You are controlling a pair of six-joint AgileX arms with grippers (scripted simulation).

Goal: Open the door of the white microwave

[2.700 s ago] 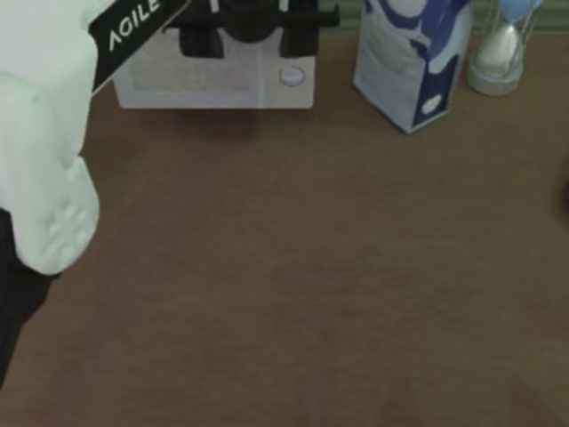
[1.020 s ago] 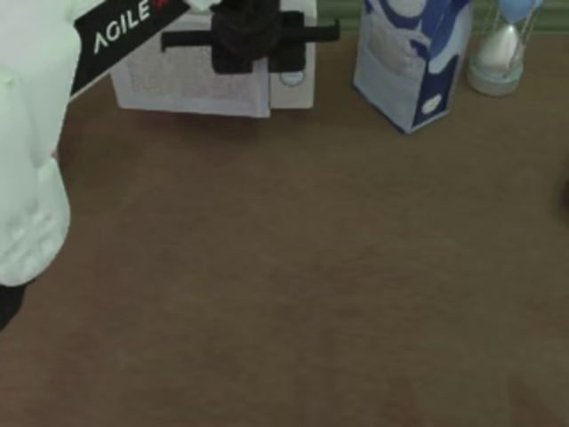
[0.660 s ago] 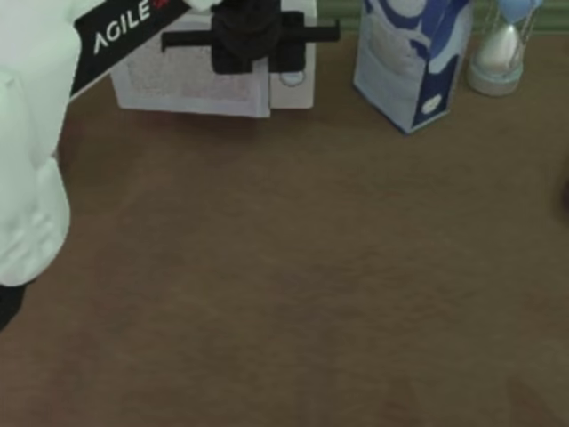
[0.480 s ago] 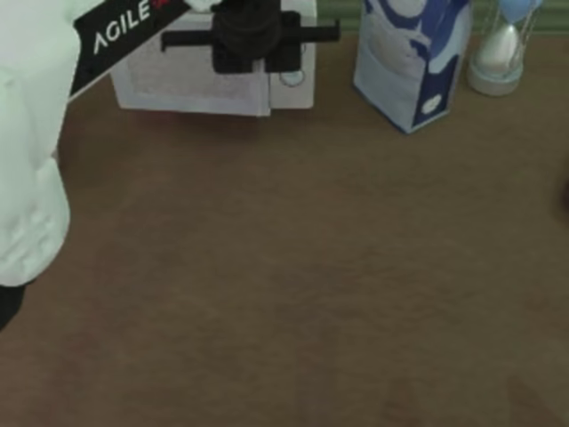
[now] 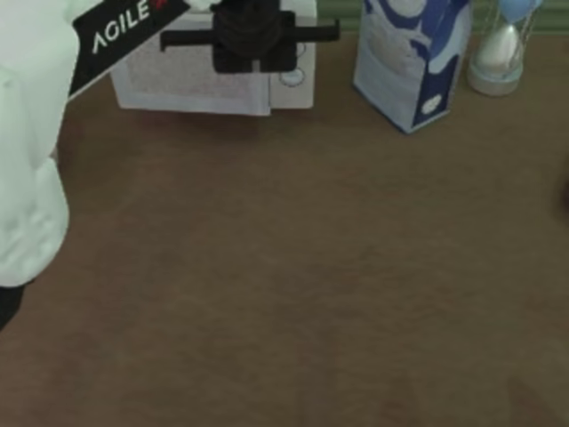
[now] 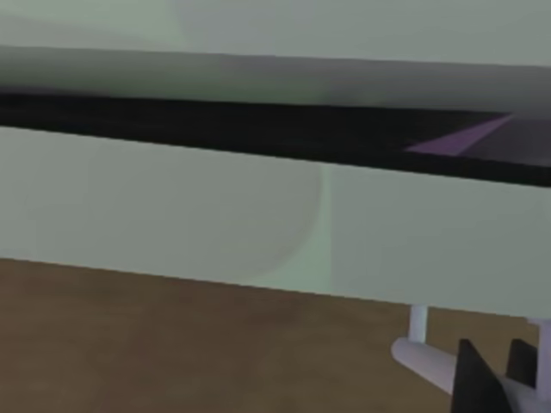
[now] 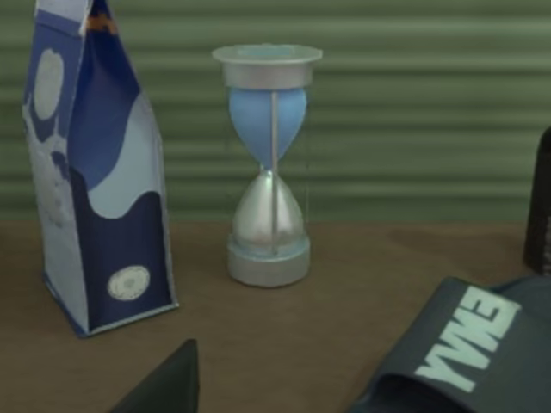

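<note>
The small white boxy microwave [image 5: 213,67] stood at the brown table's [image 5: 311,267] far edge. Its flat white mesh-windowed door [image 5: 191,84] stood slightly ajar, most swing remaining. The left gripper [image 5: 253,49] sat at its free edge, finger state unclear.

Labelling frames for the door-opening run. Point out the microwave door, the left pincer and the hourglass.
door [image 5: 187,84]: top view, on its speckled mesh window.
left pincer [image 5: 253,55]: top view, at the door's right edge.
hourglass [image 7: 268,211]: right wrist view, on its lower silvery bulb.
</note>
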